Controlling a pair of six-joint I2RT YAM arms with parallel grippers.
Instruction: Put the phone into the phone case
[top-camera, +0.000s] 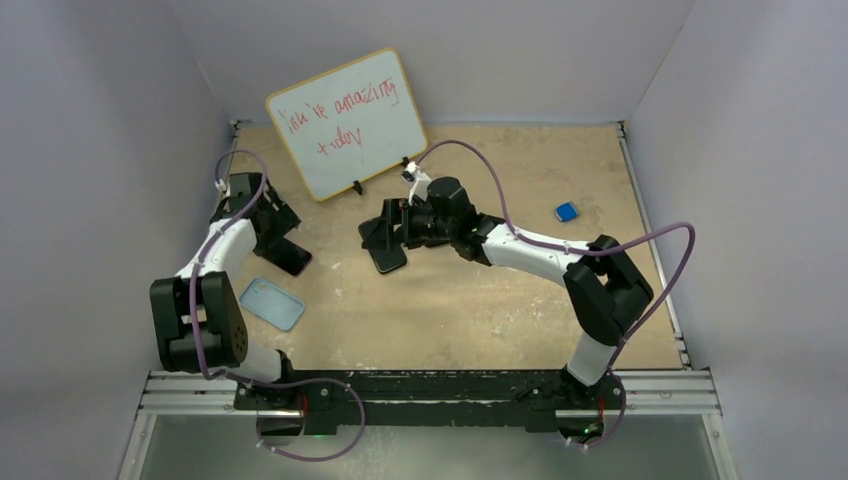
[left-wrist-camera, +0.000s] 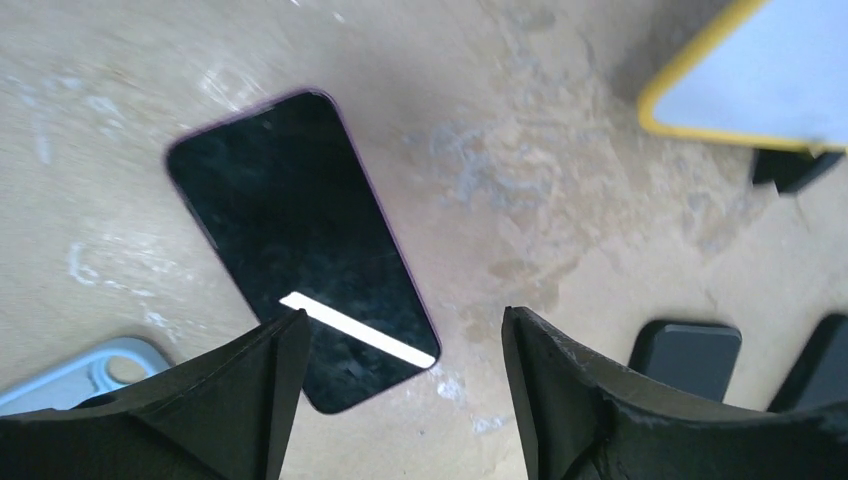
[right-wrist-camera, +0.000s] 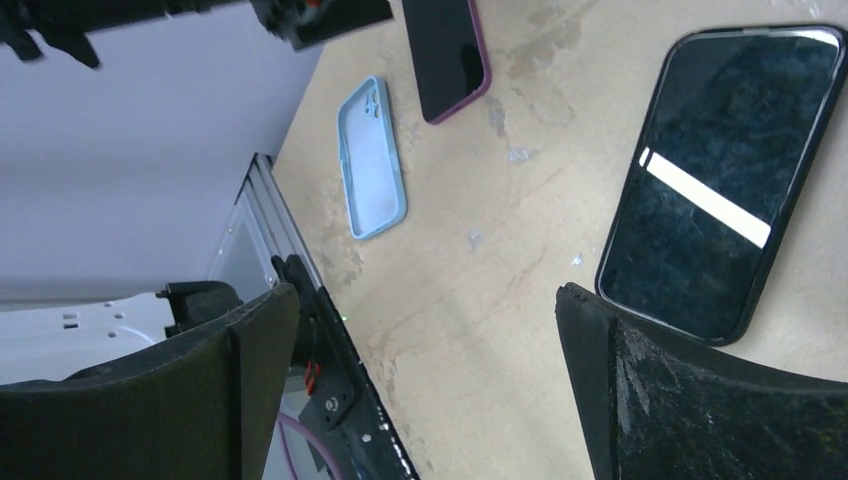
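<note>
Looking from above, the case (top-camera: 271, 303) lies empty on the bench (top-camera: 480, 310), the phone (top-camera: 291, 259) near it. Left wrist: left tool (left-wrist-camera: 405, 325) gapes wide over the phone. Right wrist: right tool (right-wrist-camera: 425, 295) wide, empty. Pickup and insertion both remain.

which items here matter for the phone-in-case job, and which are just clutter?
Job:
- purple-edged phone
- light blue phone case, empty

Lying about:
- whiteboard
- small blue object
- black-edged phone, probably a spare
</note>
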